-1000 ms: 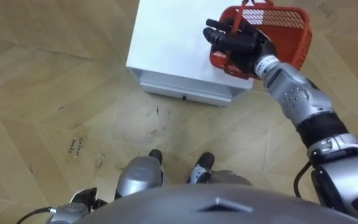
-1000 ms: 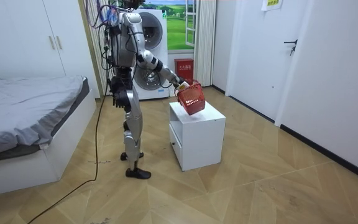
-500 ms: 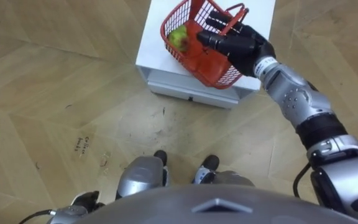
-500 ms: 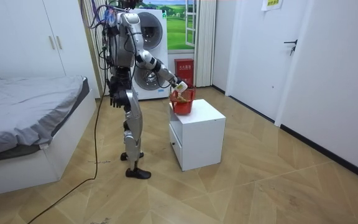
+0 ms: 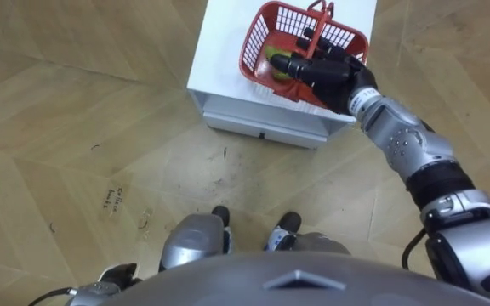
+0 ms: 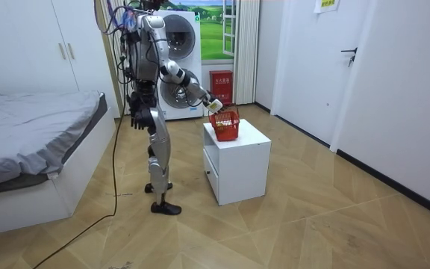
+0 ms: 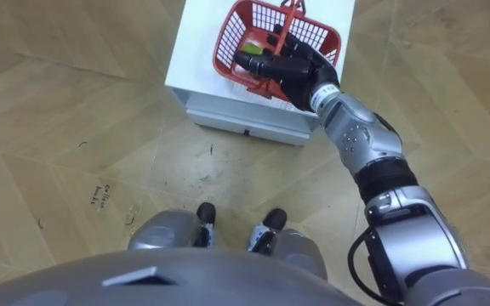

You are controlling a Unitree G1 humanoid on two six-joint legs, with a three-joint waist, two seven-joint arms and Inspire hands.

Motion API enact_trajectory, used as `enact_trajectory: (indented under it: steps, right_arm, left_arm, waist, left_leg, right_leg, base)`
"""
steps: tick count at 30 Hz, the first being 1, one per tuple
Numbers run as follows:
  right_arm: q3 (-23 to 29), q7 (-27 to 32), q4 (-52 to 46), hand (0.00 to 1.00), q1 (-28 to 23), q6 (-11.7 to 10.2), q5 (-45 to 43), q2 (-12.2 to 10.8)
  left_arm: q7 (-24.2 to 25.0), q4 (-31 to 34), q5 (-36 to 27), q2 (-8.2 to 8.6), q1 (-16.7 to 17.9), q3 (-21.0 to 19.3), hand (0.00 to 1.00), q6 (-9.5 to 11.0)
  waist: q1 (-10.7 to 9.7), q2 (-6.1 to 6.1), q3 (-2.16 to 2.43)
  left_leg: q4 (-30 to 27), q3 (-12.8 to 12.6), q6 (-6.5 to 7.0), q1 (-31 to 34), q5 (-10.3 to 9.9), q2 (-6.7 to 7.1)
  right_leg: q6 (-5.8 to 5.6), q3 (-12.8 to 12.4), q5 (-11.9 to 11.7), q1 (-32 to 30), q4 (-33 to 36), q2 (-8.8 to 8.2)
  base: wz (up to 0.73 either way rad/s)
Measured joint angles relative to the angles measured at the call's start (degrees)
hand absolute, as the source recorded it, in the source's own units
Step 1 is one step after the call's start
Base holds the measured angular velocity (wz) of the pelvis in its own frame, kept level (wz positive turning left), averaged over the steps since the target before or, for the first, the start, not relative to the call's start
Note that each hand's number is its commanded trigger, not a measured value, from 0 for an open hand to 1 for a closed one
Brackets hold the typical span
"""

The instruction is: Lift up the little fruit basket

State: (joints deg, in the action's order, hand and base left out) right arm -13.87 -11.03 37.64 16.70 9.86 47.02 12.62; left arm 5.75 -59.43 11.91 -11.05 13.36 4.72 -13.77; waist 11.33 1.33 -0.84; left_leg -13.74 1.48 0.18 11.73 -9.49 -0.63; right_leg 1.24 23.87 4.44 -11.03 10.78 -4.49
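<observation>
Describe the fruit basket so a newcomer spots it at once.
A low white cabinet stands near the washing machine. At its top is the fruit basket, the robot's right hand on it. Red mesh walls, an upright handle and a green fruit inside set it apart from the plain white cabinet.

Red plastic fruit basket (image 5: 255, 49) with lattice walls, a green fruit (image 5: 276, 62) lying inside. Close to upright, mouth up, at the top of the white cabinet (image 5: 219, 53), toward its front edge; unclear whether the base touches the top. The raised handle is free, the open right hand (image 5: 334, 75) inside the basket.
</observation>
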Motion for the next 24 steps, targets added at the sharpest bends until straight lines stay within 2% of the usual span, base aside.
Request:
enact_trajectory:
  steps: [4,19,24]
  right_arm:
    - [0.0,-0.4,1.0,0.00,0.0,0.0,-0.1,-0.1]
    - [0.1,-0.4,1.8,0.00,0.0,0.0,-0.4,-0.1]
    - [3.1,-0.3,1.6,0.00,0.0,-0.1,-1.9,-0.1]
  left_arm:
    - [0.0,-0.1,-0.1,0.58,-0.1,0.0,0.00,0.0]
    - [0.0,-1.5,-0.5,0.60,-0.3,0.0,0.00,0.0]
    - [0.0,-1.6,-0.4,0.71,-0.3,-0.1,0.00,0.0]
  waist:
    - [-0.1,-0.01,0.05]
    - [-1.5,0.46,0.15]
    - [-2.2,0.47,0.16]
  left_leg:
    - [0.0,0.0,0.06,-0.3,0.0,0.05]
    - [-0.2,-0.1,0.14,-0.3,0.1,0.29]
    - [-0.2,-0.1,0.15,-0.3,0.1,0.27]
  right_leg:
    - [-0.13,0.1,0.1,0.0,0.1,-0.10]
    - [-0.26,0.0,0.5,0.0,0.9,-0.48]
    - [-0.24,0.0,0.5,0.0,0.9,-0.48]
  base:
    - [0.00]
    - [0.00]
    - [0.00]
